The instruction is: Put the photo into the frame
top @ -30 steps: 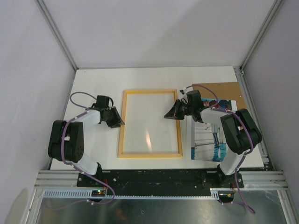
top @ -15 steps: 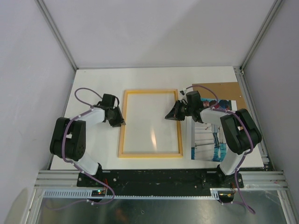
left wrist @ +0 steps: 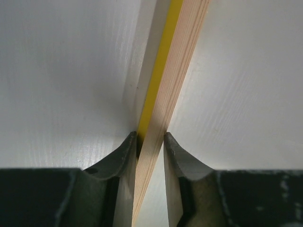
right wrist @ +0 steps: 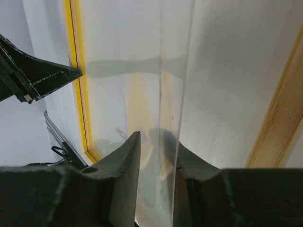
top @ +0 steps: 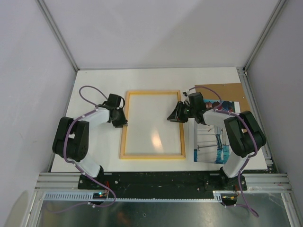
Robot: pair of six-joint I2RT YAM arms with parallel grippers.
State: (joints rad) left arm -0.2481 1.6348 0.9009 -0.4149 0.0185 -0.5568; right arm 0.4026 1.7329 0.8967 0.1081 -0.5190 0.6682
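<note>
The frame lies flat mid-table, pale wood back up, with a clear pane in it. My left gripper straddles the frame's left bar; in the left wrist view its tips pinch the bar, yellow face to the left. My right gripper is at the frame's right side. In the right wrist view it stands slightly open around the edge of the clear pane, which rests against the right finger. The photo lies at the right, partly under the right arm.
A plain brown backing board lies at the back right, partly under the photo. A small dark bit of my right gripper's cable shows by the frame's top right corner. Metal posts and grey walls close in the table on three sides.
My left gripper has turned a little but stayed at the frame's left bar. The right gripper has barely moved.
</note>
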